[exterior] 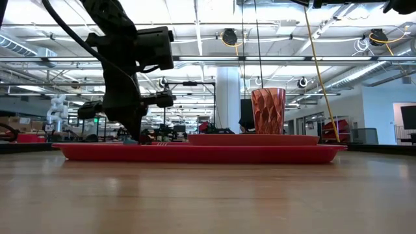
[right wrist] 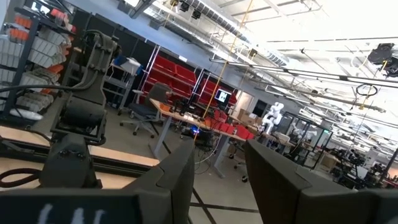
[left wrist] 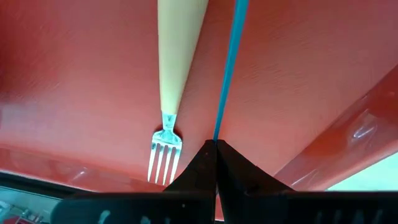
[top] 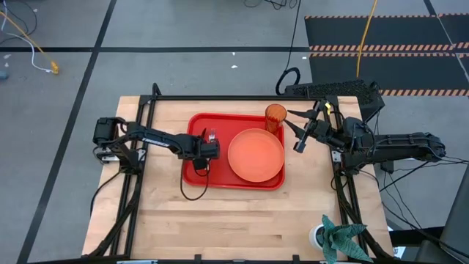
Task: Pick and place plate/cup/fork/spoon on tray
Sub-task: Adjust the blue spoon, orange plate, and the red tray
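Blue spoon handle (left wrist: 229,68) pinched in left hand (left wrist: 216,149), over tray (left wrist: 81,81).

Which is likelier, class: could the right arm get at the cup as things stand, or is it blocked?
Probably yes. The cup stands at the tray's far right corner, and the right tool, part open, hangs well above it with nothing between. The plate lies nearer, out of the way.

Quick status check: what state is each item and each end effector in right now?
tray: flat on the table, loaded.
plate: lying flat on the tray.
cup: upright on the tray's far corner.
fork: lying on the tray.
spoon: handle pinched by the left end effector, shut, over the tray.
right end effector: part open, empty, high above the table.
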You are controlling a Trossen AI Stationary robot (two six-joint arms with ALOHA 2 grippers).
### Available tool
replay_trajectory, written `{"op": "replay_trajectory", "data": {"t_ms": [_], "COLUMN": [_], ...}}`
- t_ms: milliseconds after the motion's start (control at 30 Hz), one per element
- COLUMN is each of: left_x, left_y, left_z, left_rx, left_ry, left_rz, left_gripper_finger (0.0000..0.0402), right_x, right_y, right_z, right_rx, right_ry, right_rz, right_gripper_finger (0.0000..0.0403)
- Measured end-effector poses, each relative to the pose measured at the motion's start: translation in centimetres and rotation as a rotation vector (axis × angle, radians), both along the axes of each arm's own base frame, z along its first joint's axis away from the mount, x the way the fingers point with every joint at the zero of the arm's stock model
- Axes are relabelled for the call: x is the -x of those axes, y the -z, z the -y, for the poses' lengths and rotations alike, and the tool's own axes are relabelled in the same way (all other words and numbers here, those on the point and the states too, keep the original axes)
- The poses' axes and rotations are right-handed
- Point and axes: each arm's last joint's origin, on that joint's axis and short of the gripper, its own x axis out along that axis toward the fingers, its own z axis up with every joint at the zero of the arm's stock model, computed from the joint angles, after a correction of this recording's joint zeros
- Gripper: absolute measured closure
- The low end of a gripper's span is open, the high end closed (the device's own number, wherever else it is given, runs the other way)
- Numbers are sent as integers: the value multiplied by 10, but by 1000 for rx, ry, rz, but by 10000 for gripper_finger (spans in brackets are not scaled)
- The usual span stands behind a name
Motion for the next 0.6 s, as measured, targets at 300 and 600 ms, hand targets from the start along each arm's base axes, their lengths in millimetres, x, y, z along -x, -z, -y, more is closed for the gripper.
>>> {"op": "replay_trajectory", "data": {"t_ms": [300,600], "left_x": [3,5], "left_y": [1,1], "left_z": [-5,-2], "left_rx": [30,57], "left_ry": [-60,-78], "left_rz": [1,-15], "left_gripper_finger": [400,385], "right_x": [0,0], "right_y": [0,0], "right_z": [0,0], "right_rx": [4,4], "right_ry": [1,1], "right_rz": [-2,-2], "right_gripper_finger": [266,266]}}
